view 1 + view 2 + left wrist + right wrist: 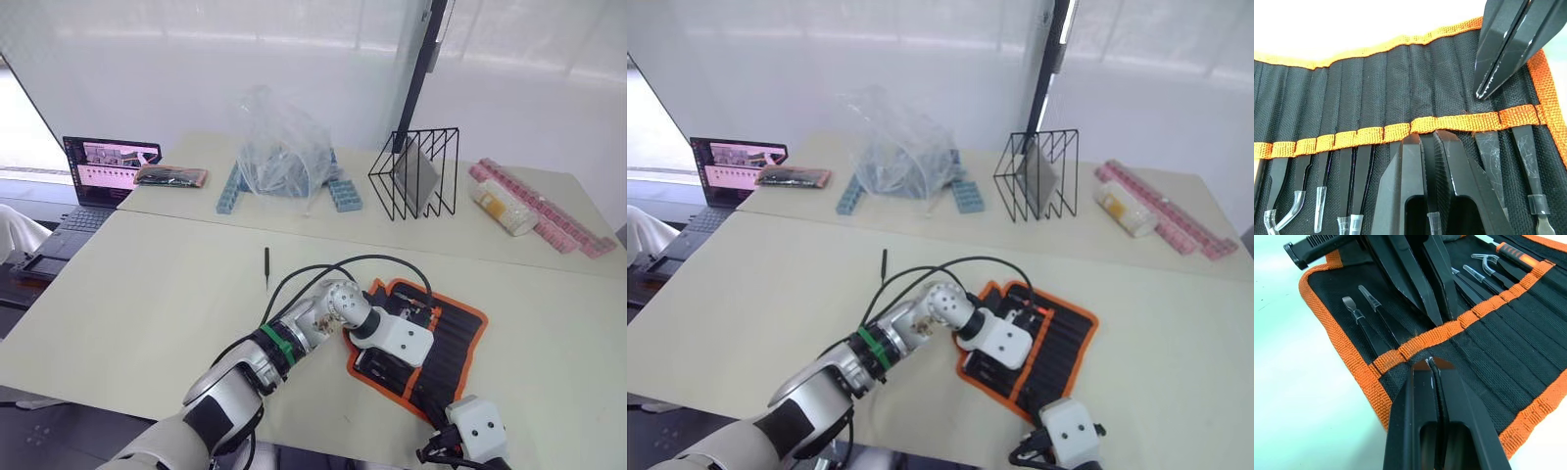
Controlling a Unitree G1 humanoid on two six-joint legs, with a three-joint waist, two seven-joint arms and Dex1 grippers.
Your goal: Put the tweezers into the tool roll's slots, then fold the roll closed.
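The tool roll (458, 343) lies open and flat on the table, black with orange trim. Several tweezers (1322, 171) sit in its slots (1366, 93), their capped ends sticking out below the orange strip (1347, 139). My left gripper (1426, 139) reaches over the roll and is shut on one tweezers (1432, 223), whose blunt end is at the orange strip. My right gripper (1428, 363) is shut, its tips resting on the fabric just beyond the strip, close to the left fingers (1415, 279). Another tweezers (266, 266) lies loose on the table to the roll's left.
A laptop (103, 171) and a small orange-edged pouch (171, 176) sit far left. At the back stand a plastic bag (279, 147) on blue blocks, a black wire rack (416, 174), a jar (502, 208) and pink organisers (549, 215). A cable (323, 269) loops by the roll.
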